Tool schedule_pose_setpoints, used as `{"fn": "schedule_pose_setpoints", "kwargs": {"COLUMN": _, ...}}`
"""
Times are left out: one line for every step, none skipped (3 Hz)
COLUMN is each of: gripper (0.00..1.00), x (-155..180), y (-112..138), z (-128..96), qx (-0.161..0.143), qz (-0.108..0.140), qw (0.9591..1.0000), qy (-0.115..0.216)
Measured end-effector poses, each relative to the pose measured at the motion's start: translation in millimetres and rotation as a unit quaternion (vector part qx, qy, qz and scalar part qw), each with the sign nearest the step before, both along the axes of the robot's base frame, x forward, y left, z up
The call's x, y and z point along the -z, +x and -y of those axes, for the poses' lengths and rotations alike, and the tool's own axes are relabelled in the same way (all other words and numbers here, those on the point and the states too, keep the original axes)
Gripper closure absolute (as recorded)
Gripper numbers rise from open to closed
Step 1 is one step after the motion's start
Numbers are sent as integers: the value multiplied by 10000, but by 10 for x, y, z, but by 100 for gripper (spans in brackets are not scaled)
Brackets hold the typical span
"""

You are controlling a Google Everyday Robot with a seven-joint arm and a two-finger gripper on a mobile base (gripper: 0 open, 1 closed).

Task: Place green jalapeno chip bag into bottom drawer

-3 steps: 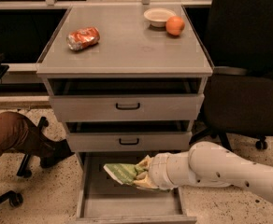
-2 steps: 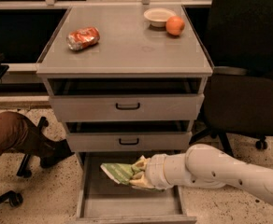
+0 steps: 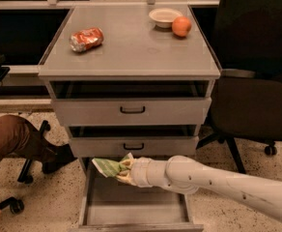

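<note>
The green jalapeno chip bag (image 3: 108, 166) is a crumpled light-green foil bag held in the air over the rear left part of the open bottom drawer (image 3: 131, 204). My gripper (image 3: 124, 170) is at the end of the white arm that reaches in from the lower right, and it is shut on the bag's right end. The bag sticks out to the left of the gripper, just below the middle drawer's front. The drawer's grey tray interior shows below the bag.
A crushed orange-red can (image 3: 86, 39), a white bowl (image 3: 165, 17) and an orange (image 3: 181, 26) lie on the cabinet top. A person's leg and shoe (image 3: 30, 146) are at the left. A black office chair (image 3: 257, 95) stands at the right.
The arm has moved left and towards the back of the drawer, carrying the bag with it. The bag now hangs nearer the drawer's rear left corner.
</note>
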State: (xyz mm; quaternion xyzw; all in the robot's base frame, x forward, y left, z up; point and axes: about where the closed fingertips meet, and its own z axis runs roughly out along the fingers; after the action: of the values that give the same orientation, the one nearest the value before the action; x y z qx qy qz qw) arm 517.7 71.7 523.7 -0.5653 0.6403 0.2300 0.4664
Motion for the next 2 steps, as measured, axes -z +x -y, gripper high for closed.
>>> {"fn": "schedule_pose_setpoints", "kwargs": {"gripper": 100, "x": 644, "y": 52, "z": -236, "qx": 430, "qz": -234, "qw": 9984, "qy": 294}}
{"fn": "schedule_pose_setpoints", "kwargs": {"gripper": 100, "x": 1271, "y": -138, "z": -370, "qx": 735, "qz": -685, "qw": 9943, "qy": 360}}
